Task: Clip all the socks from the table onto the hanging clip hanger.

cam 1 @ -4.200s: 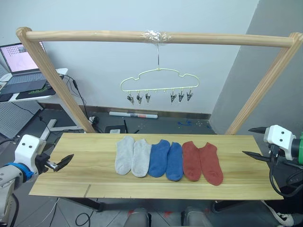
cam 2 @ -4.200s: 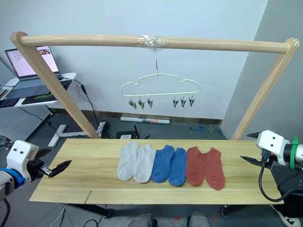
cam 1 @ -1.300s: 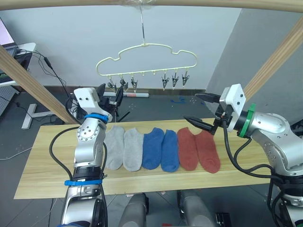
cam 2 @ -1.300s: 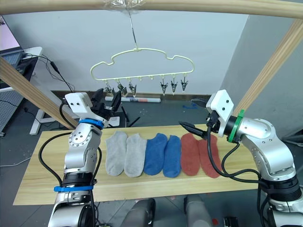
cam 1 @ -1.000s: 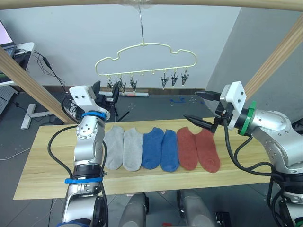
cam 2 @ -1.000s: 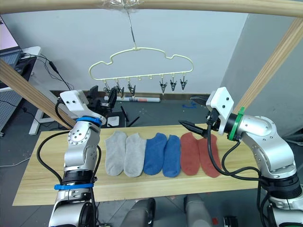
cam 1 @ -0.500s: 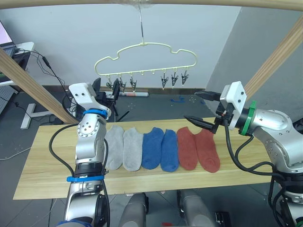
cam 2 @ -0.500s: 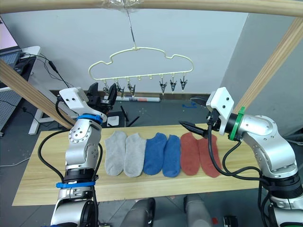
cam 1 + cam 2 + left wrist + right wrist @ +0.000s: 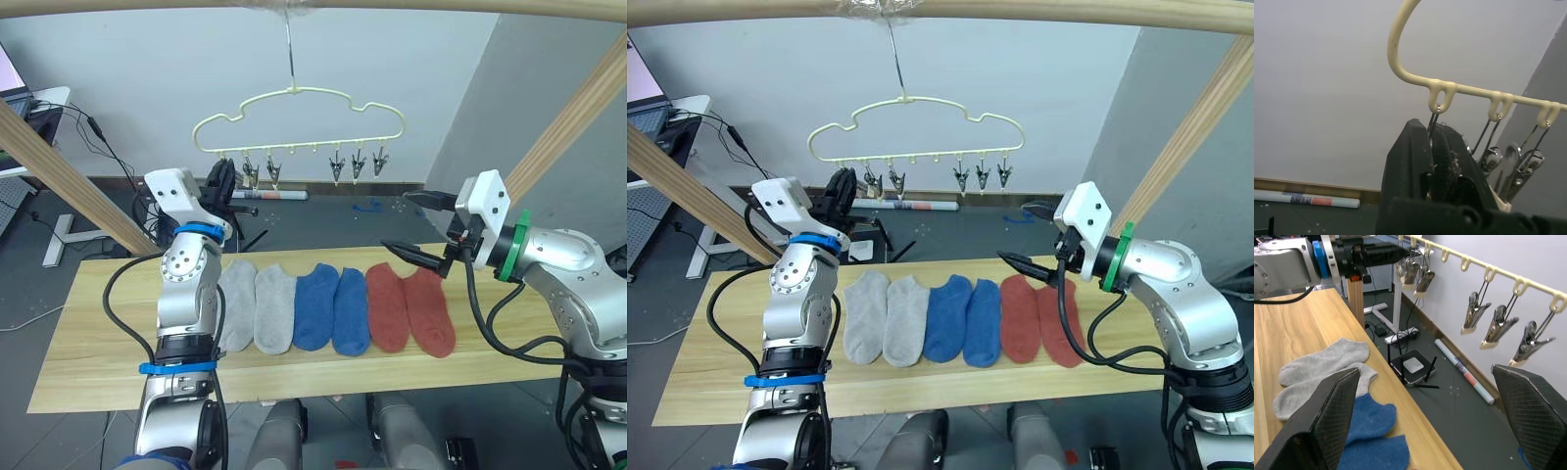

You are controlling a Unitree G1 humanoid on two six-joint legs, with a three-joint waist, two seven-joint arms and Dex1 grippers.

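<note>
Six socks lie in a row on the wooden table [image 9: 88,343]: two grey [image 9: 255,307], two blue [image 9: 331,307] and two red [image 9: 409,307]. Above its far edge hangs the pale yellow-green clip hanger [image 9: 299,91] with dark clips [image 9: 357,164]. My left gripper [image 9: 221,180] is raised to the hanger's left end. It is shut on the leftmost clip [image 9: 1436,128], whose wire runs down between the black fingers [image 9: 1408,156]. My right gripper [image 9: 397,220] hovers open and empty above the cuffs of the red socks, below the right-hand clips [image 9: 1498,323].
A thick wooden pole frame [image 9: 59,147] stands around the table, its right post [image 9: 578,108] beside my right arm. On the floor behind lie a tube [image 9: 266,195], a black box [image 9: 1413,366] and cables. A side desk [image 9: 656,108] stands far left.
My left gripper's fingers have shut on the leftmost clip, and the hanger has shifted slightly to the left. The right arm has moved in over the table, and the socks have not moved.
</note>
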